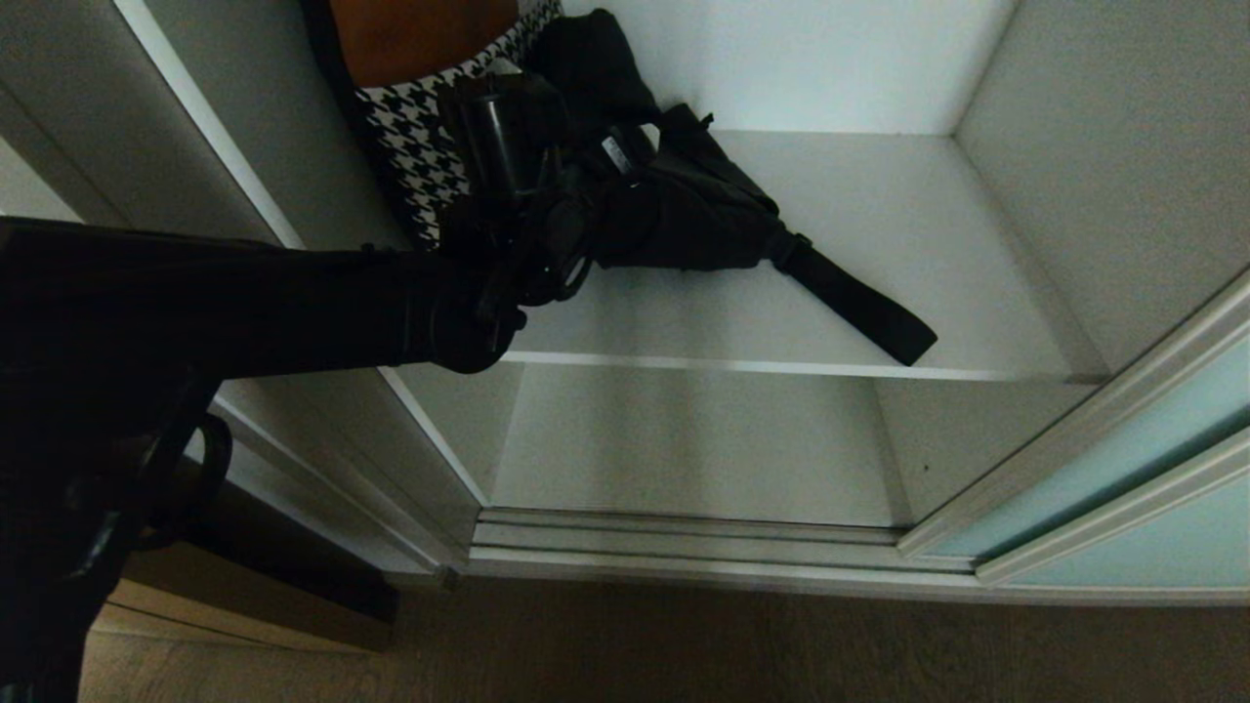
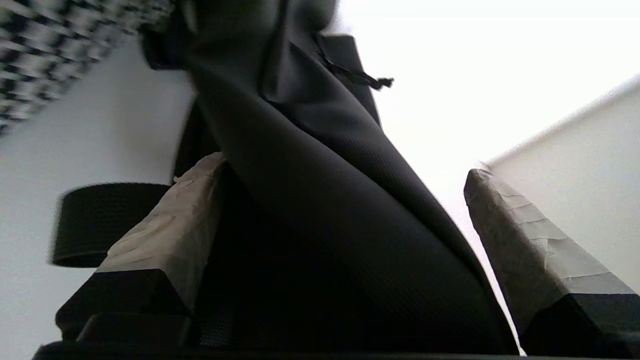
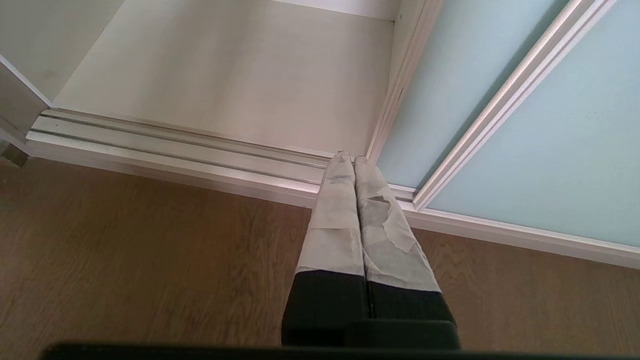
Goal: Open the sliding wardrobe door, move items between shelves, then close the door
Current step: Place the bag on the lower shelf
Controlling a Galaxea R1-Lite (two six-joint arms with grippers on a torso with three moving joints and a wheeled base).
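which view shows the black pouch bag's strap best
The head view: the soft black fabric pouch bag's wide strap lies full length across the white shelf. The left wrist view shows only its end; the right wrist view, nothing.

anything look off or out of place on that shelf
The black pouch bag lies slumped on the shelf, its strap reaching toward the front edge. The tape on the right gripper fingers is torn.

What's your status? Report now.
Left gripper open, fingers astride black pouch on shelf. Right gripper shut, parked by door. Houndstooth bag alongside.
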